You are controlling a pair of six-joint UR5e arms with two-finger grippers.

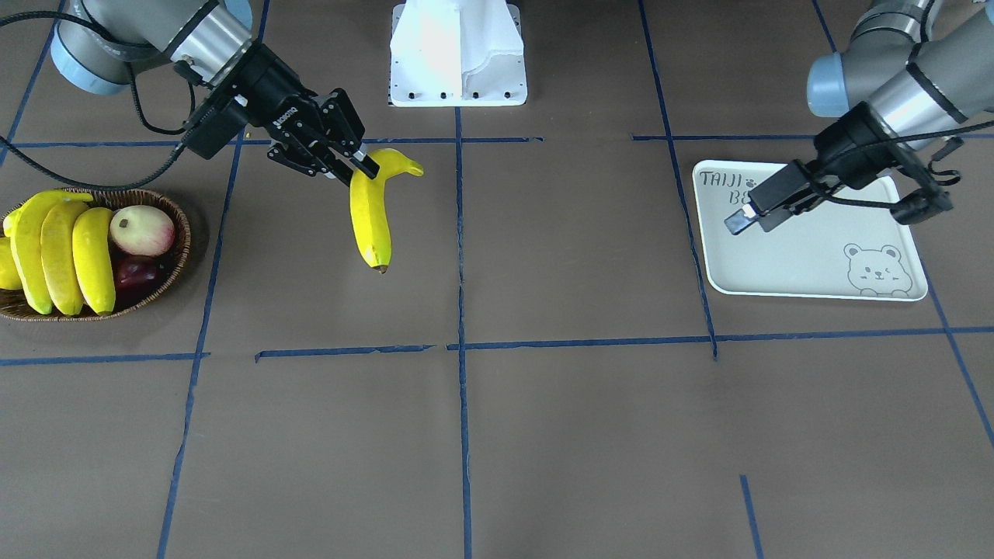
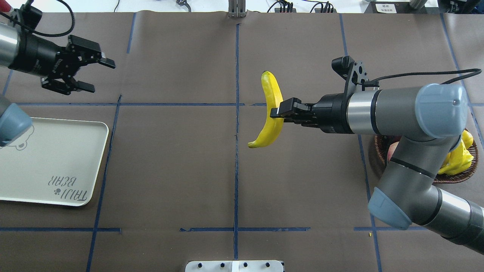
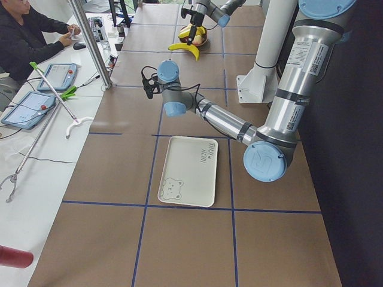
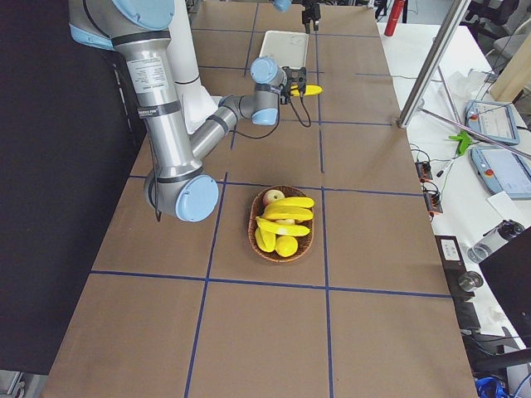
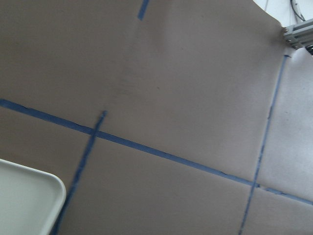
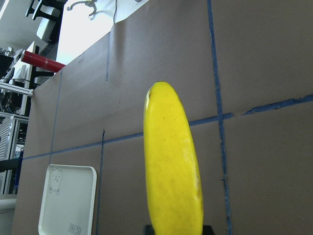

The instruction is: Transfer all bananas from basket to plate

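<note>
Yellow banana, one item: clamped near its stem end by the right gripper. It is outside the basket and well apart from it, on the side toward the plate. Its long axis runs away from the robot. The dark tip points to the far side, and the curved stem end bends away from the basket.

Three further bananas lie side by side in the basket, lengthwise the same way, beside a pale pink fruit.

Left gripper: fingers spread wide, holding nothing, far from the basket, near the plate.
</note>
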